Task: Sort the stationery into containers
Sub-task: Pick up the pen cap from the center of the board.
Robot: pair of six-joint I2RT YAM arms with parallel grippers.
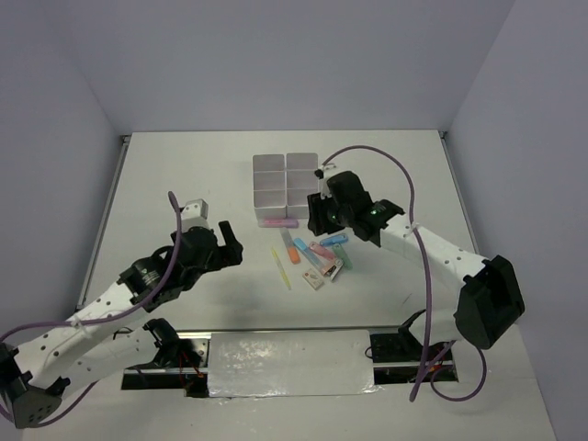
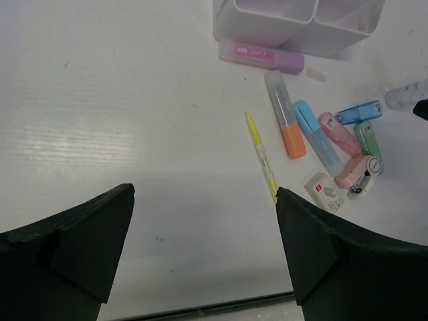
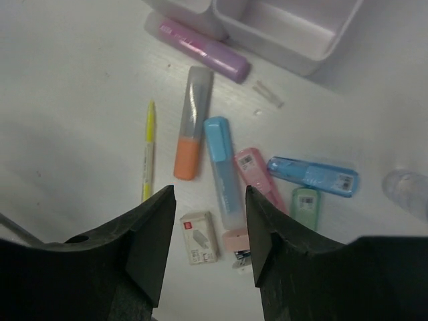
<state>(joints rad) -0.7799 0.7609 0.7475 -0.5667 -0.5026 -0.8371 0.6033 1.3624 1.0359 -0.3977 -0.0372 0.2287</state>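
Evidently the purple marker carries a pink label, print unreadable.

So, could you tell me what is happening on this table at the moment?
Two robot arms are sorting stationery into a white six-compartment container, whose visible compartments look empty. The right gripper hangs over the loose pile with its jaws apart and nothing between them, roughly above a light blue marker that lies between an orange-capped marker and a pink one. A purple highlighter lies right beside the container. The left gripper is wide open, off to the left of the pile, holding nothing.
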